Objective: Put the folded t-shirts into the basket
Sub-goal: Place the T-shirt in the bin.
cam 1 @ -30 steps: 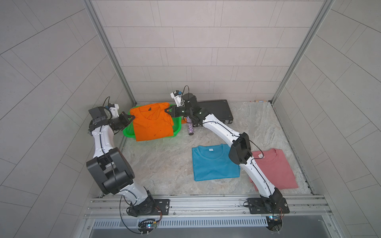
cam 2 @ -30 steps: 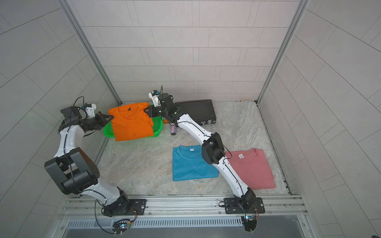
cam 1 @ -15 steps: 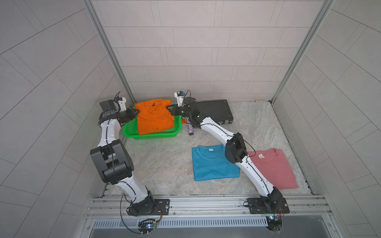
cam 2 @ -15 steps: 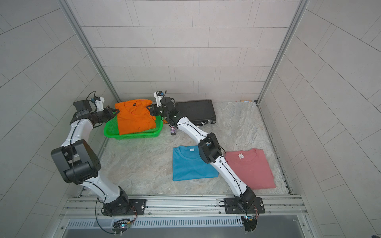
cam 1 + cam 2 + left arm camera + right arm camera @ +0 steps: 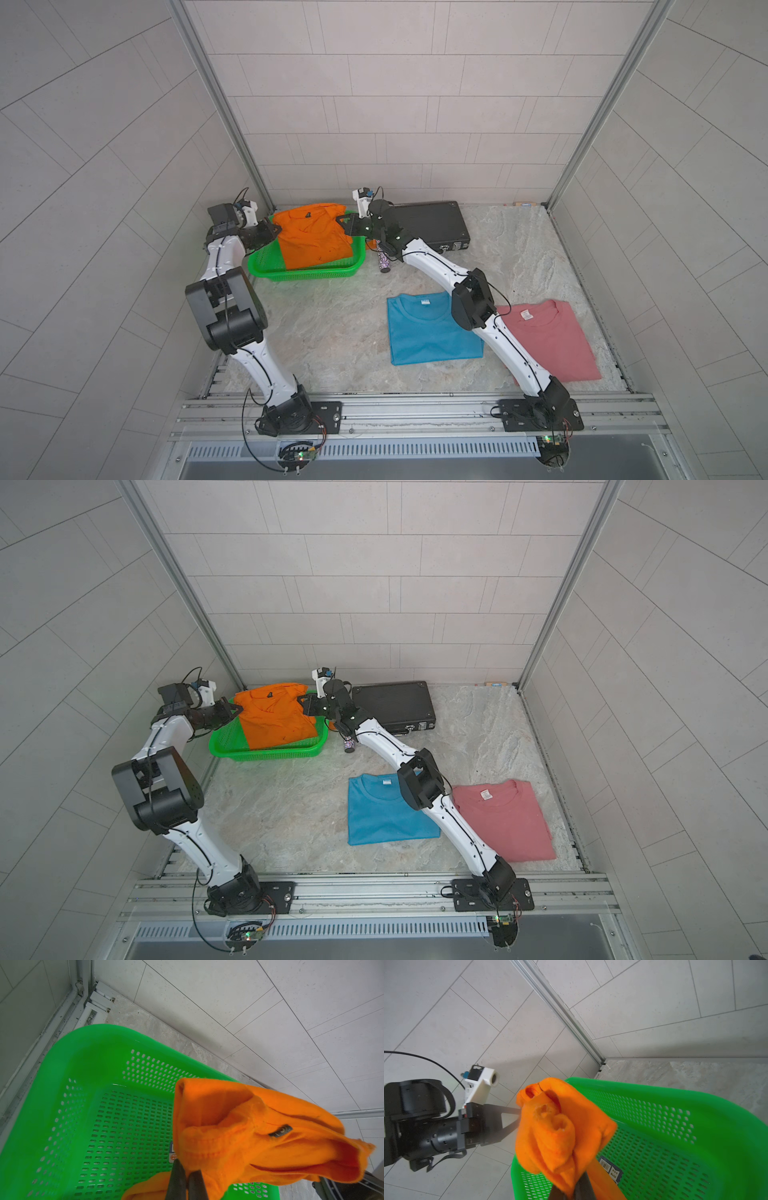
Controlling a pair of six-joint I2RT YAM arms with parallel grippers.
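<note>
The orange t-shirt (image 5: pixel 313 239) (image 5: pixel 276 719) hangs stretched over the green basket (image 5: pixel 307 274) (image 5: pixel 266 754), its lower part inside and its collar end raised near the back rim. My left gripper (image 5: pixel 274 227) (image 5: pixel 187 1180) is shut on one collar-side corner of the orange t-shirt (image 5: pixel 239 1136). My right gripper (image 5: pixel 343 220) (image 5: pixel 572 1186) is shut on the other corner of the orange t-shirt (image 5: pixel 556 1132). The blue t-shirt (image 5: pixel 428 332) (image 5: pixel 386 812) and the pink t-shirt (image 5: pixel 548 336) (image 5: pixel 507 816) lie folded flat on the table, front right.
A flat black briefcase (image 5: pixel 432 224) (image 5: pixel 395 704) lies at the back, just right of the basket. A small patterned cylinder (image 5: pixel 383 262) (image 5: pixel 348 744) lies between them under my right arm. The basket (image 5: pixel 104 1115) (image 5: pixel 654 1126) sits close to the back left corner walls.
Both grippers have carried the orange t-shirt toward the back wall and lower. It overhung the basket's front rim before; now its lower part lies inside the basket.
</note>
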